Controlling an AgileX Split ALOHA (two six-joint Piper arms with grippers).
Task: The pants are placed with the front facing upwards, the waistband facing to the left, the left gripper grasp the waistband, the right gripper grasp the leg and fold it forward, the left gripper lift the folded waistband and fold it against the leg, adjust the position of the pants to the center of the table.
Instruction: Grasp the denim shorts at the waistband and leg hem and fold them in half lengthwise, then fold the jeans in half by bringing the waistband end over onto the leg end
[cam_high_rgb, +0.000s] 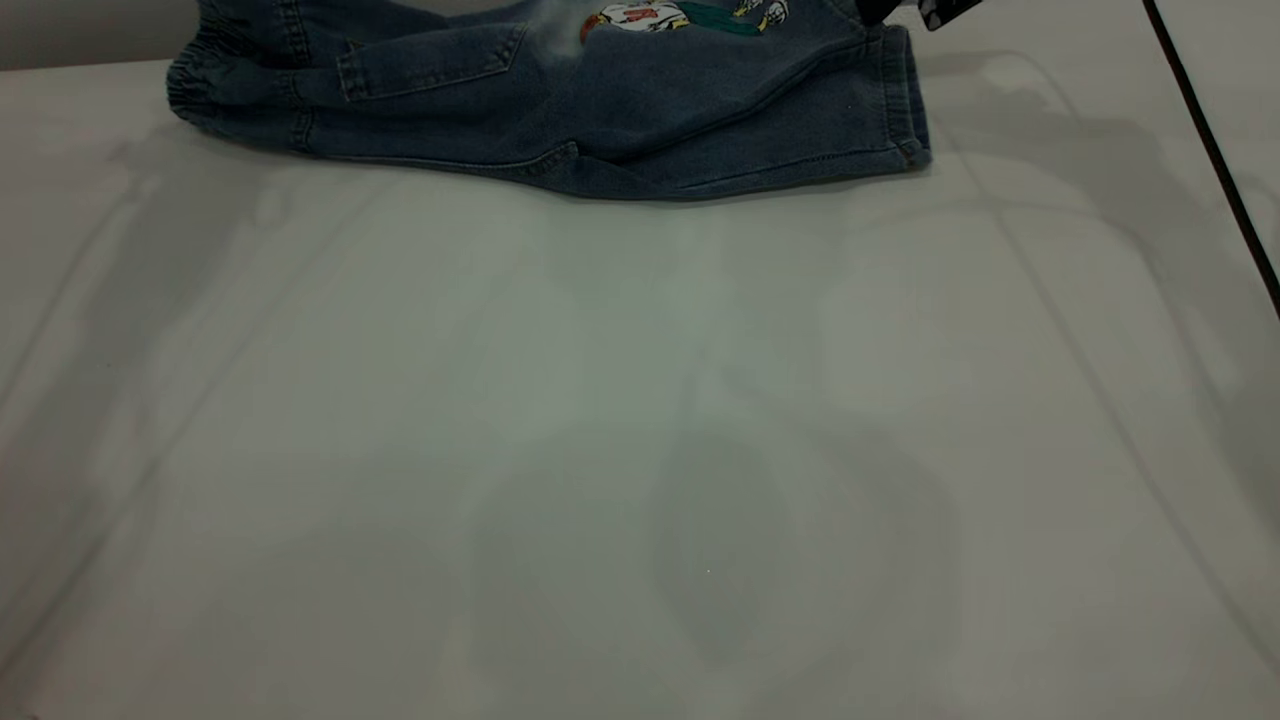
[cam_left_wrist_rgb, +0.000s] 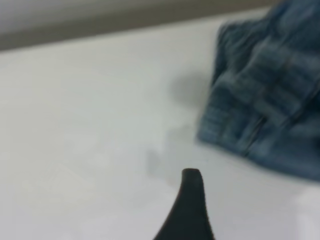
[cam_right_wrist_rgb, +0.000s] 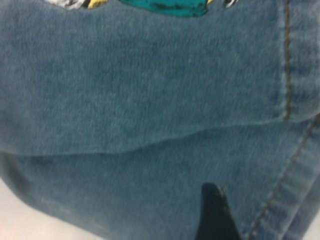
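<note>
The pants lie bunched at the table's far edge, with the cartoon print showing on top. The ruffled waistband is at the left and the leg hems at the right. My right gripper shows only as a black tip at the far corner of the hems. Up close it sits on the denim, part open at the leg cloth. My left gripper hangs open over bare table, short of the waistband. One dark finger shows.
A black cable runs down the right side of the table. A darker wall strip lies behind the table's far edge. Bare tabletop spreads from the pants to the near edge.
</note>
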